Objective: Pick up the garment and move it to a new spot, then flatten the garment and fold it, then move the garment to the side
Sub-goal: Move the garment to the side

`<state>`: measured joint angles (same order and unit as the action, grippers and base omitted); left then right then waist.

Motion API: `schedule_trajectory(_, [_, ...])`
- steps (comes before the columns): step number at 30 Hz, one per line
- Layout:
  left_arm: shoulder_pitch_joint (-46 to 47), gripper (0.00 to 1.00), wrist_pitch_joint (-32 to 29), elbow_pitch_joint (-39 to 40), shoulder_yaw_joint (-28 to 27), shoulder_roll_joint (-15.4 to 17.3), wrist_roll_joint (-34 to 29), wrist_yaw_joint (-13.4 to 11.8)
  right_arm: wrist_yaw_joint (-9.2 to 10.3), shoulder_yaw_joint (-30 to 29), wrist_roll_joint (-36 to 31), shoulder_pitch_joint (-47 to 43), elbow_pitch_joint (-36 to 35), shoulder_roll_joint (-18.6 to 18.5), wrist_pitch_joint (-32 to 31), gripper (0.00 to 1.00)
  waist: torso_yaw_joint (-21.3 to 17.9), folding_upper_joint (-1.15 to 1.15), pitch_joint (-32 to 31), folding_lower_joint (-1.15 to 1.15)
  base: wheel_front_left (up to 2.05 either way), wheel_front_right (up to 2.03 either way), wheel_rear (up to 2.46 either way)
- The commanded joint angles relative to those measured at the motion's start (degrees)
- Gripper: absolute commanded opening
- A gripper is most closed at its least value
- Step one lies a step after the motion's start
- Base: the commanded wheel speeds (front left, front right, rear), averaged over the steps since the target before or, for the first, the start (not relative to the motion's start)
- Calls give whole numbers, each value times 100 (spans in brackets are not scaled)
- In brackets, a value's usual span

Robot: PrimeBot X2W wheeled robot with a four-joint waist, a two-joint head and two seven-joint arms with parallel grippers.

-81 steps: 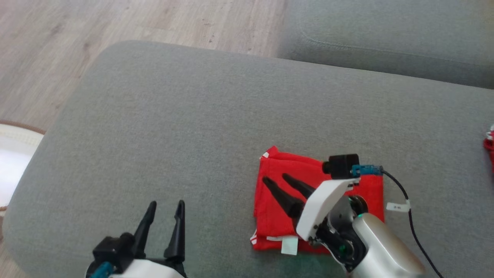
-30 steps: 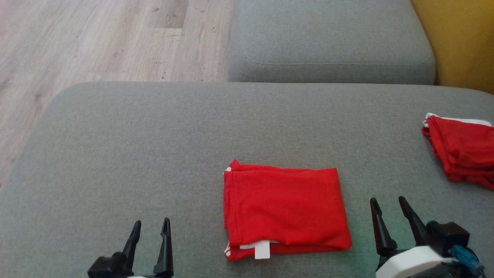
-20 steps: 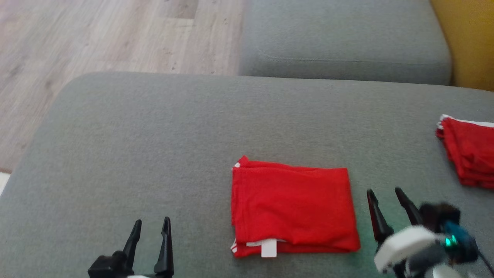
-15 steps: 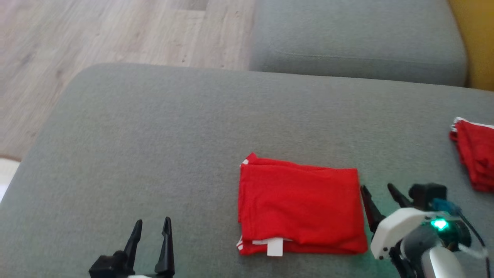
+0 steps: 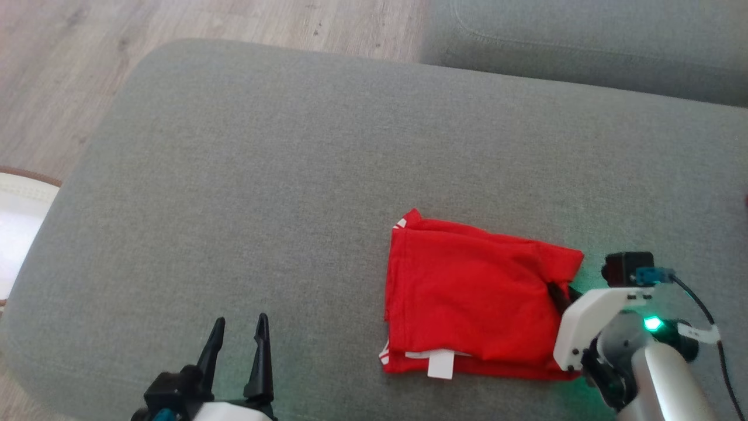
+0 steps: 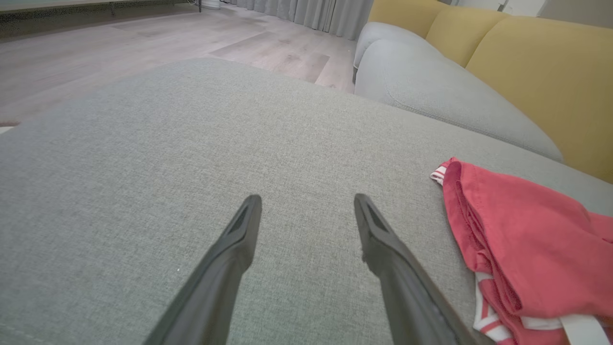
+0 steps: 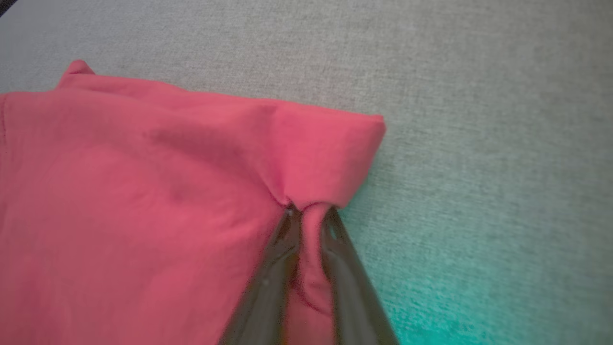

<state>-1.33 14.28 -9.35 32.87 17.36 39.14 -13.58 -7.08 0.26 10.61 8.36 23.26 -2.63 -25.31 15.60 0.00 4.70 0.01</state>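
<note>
Far left in the head view: pale rug (image 5: 14, 234) edge, wood floor (image 5: 58, 58) behind. Across the middle: broad grey cushion (image 5: 263, 175).

Low left over it: left gripper (image 5: 241, 318), spread wide, nothing in between, well apart from the garment (image 5: 467, 292). Same from the left wrist view: two dark fingers (image 6: 230, 258) parted above bare grey weave, garment off to their right.

Right of centre on the cushion: garment, red, folded to a rough rectangle. White trim (image 5: 400, 223) at the far left corner and again at the near left corner. White tag (image 5: 439, 365) sticking out from the near edge. Smooth on the left side; bunched and puckered along the right edge, far right corner standing up in a soft roll.

At that right edge: right gripper (image 7: 310, 213), clamped on a pinch of garment, a narrow fold of red squeezed between its two fingers in the right wrist view. White housing (image 5: 590, 316) just beside the garment, green light (image 5: 651, 323) behind it, black cable (image 5: 710, 327) looping off to the right.

Top right: second grey seat (image 5: 584, 47). In the left wrist view, yellow backrest (image 6: 541, 72) behind that seat.
</note>
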Motion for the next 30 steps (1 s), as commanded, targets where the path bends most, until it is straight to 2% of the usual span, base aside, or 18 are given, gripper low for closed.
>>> schedule_trajectory(1, [281, 100, 65, 120, -273, 23, -87, 5, -41, 201, 51, 233, -102, -25, 0, 0, -40, 0, 49, -1, 0, 0, 0])
schedule_trajectory(5, [339, 100, 67, 153, -281, 20, -171, 34, -41, 187, 43, 425, -186, -34, 166, 0, -271, 0, 116, -1, 0, 0, 0])
schedule_trajectory(9, [416, 100, 68, 208, -251, 6, -244, 50, -41, 116, 15, 603, -395, -164, 252, 0, -690, 0, 220, -1, 0, 0, 0])
schedule_trajectory(17, [640, 100, 64, 330, -238, 9, -372, 59, -41, -168, -37, 861, -990, -537, 226, 0, -1911, 0, 575, -1, 0, 0, 0])
schedule_trajectory(18, [640, 100, 64, 330, -238, 9, -372, 59, -41, -168, -37, 861, -990, -537, 226, 0, -1911, 0, 575, -1, 0, 0, 0])
schedule_trajectory(23, [927, 100, -22, 389, -175, 59, -490, 86, -41, -328, 7, 1075, -1279, -641, 196, 0, -2777, 0, 902, -1, 0, 0, 0])
schedule_trajectory(26, [1067, 100, -93, 416, -126, 72, -546, 98, -41, -354, 9, 1174, -1336, -663, 236, 0, -3066, 0, 1020, -1, 0, 0, 0])
schedule_trajectory(30, [1186, 100, -159, 423, -72, 83, -592, 111, -41, -267, 28, 1356, -1351, -629, 257, 0, -3257, 0, 1112, -1, 0, 0, 0])
